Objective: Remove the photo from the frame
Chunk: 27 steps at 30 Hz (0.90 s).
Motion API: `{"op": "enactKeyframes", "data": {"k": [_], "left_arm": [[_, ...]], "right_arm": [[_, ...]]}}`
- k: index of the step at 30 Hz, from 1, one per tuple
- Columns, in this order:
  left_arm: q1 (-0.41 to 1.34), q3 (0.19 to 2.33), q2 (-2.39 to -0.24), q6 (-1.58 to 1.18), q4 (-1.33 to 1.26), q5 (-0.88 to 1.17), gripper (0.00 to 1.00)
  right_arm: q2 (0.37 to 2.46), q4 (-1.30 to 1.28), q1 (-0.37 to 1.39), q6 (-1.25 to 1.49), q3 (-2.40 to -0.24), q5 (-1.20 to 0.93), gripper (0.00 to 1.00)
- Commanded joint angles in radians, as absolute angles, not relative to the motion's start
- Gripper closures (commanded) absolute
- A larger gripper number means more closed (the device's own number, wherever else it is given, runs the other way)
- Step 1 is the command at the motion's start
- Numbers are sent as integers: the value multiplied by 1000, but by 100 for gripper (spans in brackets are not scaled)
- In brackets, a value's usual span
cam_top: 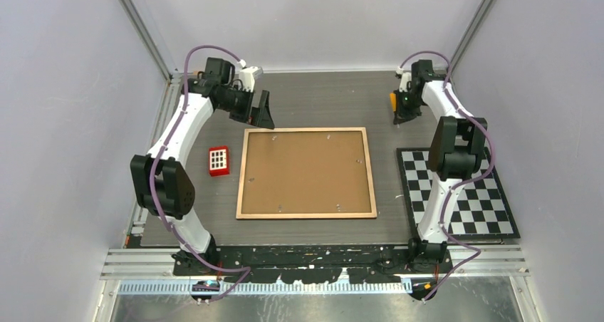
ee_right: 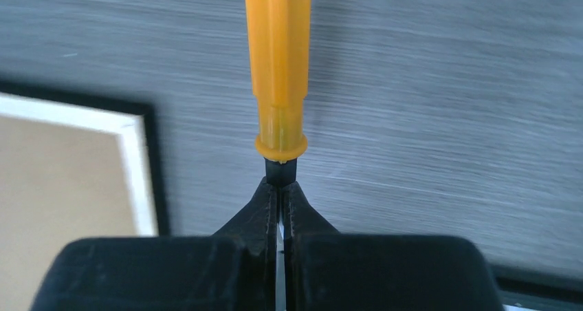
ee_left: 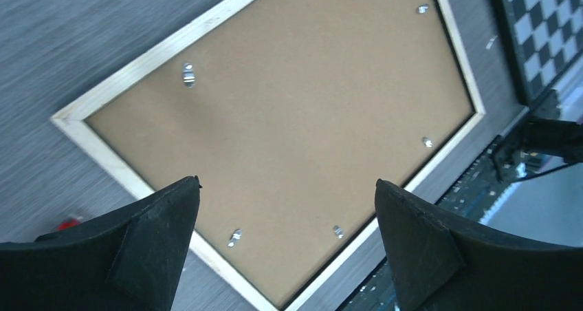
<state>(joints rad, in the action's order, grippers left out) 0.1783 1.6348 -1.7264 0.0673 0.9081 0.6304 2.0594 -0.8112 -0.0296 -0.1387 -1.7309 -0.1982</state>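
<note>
The frame (cam_top: pixel 242 172) lies face down at the table's middle, its brown backing board (cam_top: pixel 306 171) up and held by small metal tabs (ee_left: pixel 188 75). The photo is hidden under the board. My left gripper (cam_top: pixel 262 115) hovers over the frame's far left corner, open wide with nothing between its fingers (ee_left: pixel 287 181); the light wood rim (ee_left: pixel 130 70) shows below. My right gripper (cam_top: pixel 401 110) is beyond the frame's far right corner, shut (ee_right: pixel 280 187) on the thin end of an orange-handled tool (ee_right: pixel 277 63). The frame's corner (ee_right: pixel 141 180) sits to its left.
A red block with white buttons (cam_top: pixel 219 160) lies just left of the frame. A black-and-white checkerboard (cam_top: pixel 459 194) covers the table's right side and shows in the left wrist view's corner (ee_left: pixel 543 22). Grey walls enclose the table.
</note>
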Motion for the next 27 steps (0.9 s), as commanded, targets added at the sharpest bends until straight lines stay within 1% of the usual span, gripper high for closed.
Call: {"op": "enactKeyframes", "data": {"k": [1,10,12,15,19,23,27], "left_arm": [[178,1629,-1651,118,921,520,0],[178,1602,-1635,157,938,442,0],[178,1593,-1634,170,935,437,0],[178,1569,-1631,174,925,431,0],[178,1555,-1634,177,931,434,0],[178,1568,-1646,193,956,436,0],[178,1571,-1648,202,961,439,0]], "right_arm": [[2126,-906,-86,-139,-1826,-80,100],[2235,-963,-127,-170,-1897,23,99],[2246,-966,-130,-178,-1898,40,98],[2255,-968,-132,-188,-1897,53,94],[2255,-970,-135,-190,-1896,56,86],[2256,-969,-136,-192,-1897,57,83],[2254,-967,-137,-193,-1899,54,78]]}}
